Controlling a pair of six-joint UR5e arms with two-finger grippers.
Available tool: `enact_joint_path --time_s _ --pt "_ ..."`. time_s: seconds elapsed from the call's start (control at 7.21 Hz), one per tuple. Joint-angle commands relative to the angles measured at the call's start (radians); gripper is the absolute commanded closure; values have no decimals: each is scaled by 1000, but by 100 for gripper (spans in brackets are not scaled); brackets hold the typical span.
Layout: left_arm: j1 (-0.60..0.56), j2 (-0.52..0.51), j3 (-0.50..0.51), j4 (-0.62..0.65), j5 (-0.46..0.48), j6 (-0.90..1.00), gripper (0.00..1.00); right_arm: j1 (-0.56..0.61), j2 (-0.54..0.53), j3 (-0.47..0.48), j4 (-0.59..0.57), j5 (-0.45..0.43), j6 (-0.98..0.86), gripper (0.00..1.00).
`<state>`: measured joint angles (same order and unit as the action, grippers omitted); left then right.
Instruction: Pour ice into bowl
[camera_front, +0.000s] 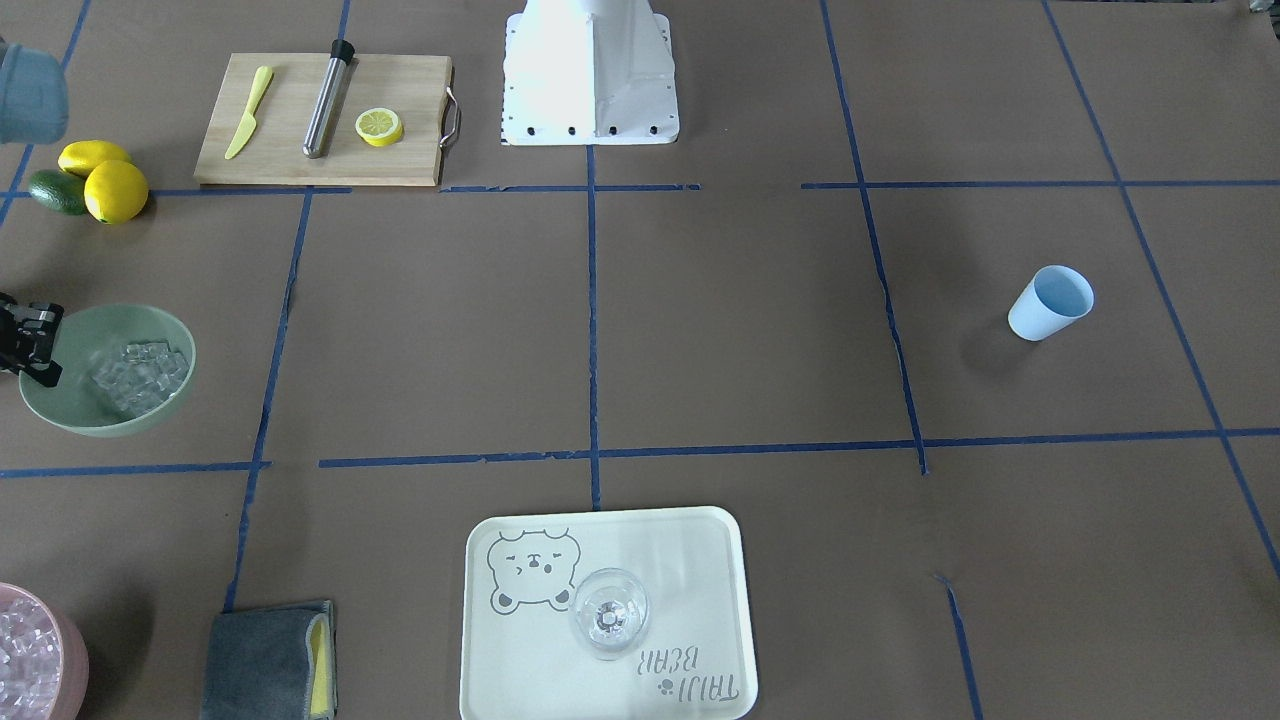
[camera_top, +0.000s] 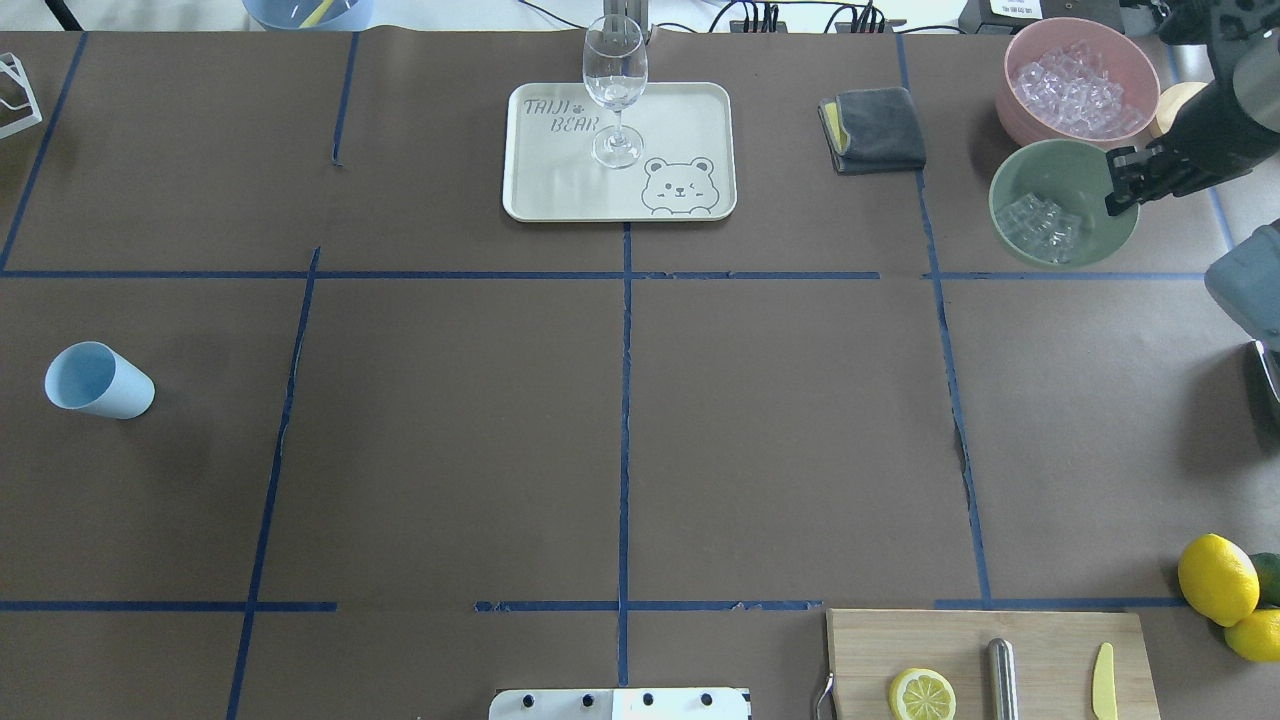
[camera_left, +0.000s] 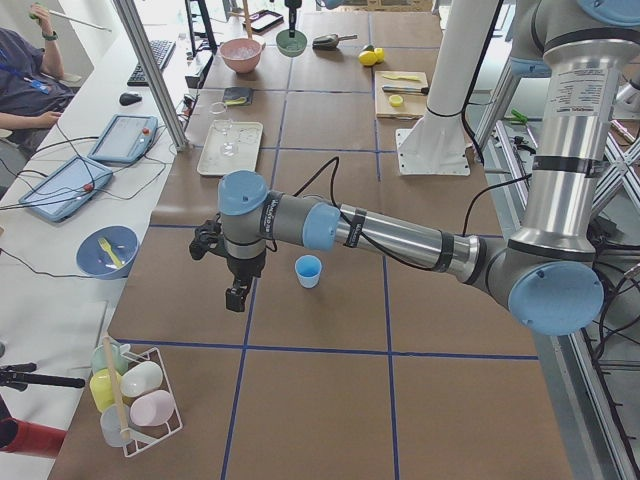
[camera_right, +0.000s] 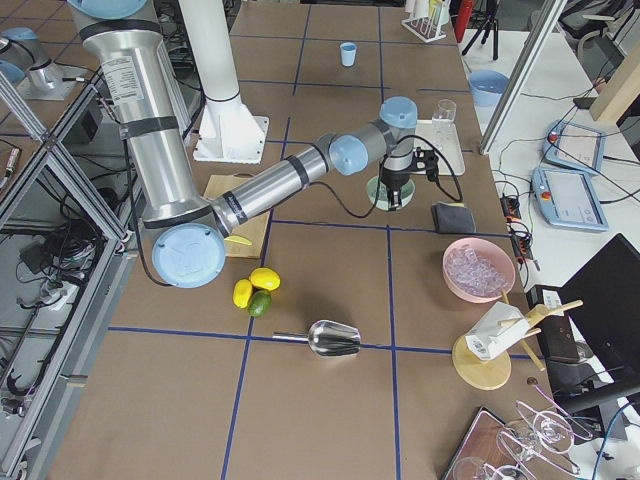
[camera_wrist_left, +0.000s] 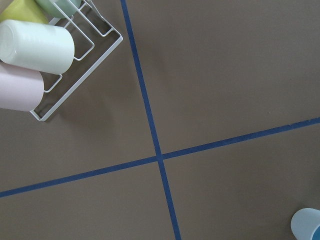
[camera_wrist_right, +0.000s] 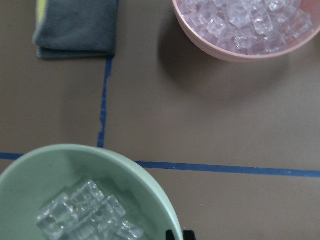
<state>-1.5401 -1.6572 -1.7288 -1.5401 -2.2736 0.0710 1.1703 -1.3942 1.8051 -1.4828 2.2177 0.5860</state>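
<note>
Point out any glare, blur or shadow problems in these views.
Exterior front-facing: the white robot base is blown out by glare; the light blue cup throws a soft shadow. Right wrist-mounted: the pale green round bowl and clear ice cubes look slightly soft. Overhead exterior: sharp, evenly lit.

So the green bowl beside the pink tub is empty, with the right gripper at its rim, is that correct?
No, the bowl is not empty: it holds a small heap of ice, as the overhead exterior view shows. The right gripper is at its rim.
</note>
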Motion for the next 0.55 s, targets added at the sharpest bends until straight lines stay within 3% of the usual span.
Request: enact_joint_path --time_s 0.0,0.14,0.42 --pt "0 0 -2 -2 -1 -2 0 3 -139 -106 300 63 116 100" --pt "0 0 0 -3 0 -2 0 3 -172 -189 408 138 123 100" --pt "0 -1 0 -5 0 -2 0 3 -218 -217 443 189 141 100"
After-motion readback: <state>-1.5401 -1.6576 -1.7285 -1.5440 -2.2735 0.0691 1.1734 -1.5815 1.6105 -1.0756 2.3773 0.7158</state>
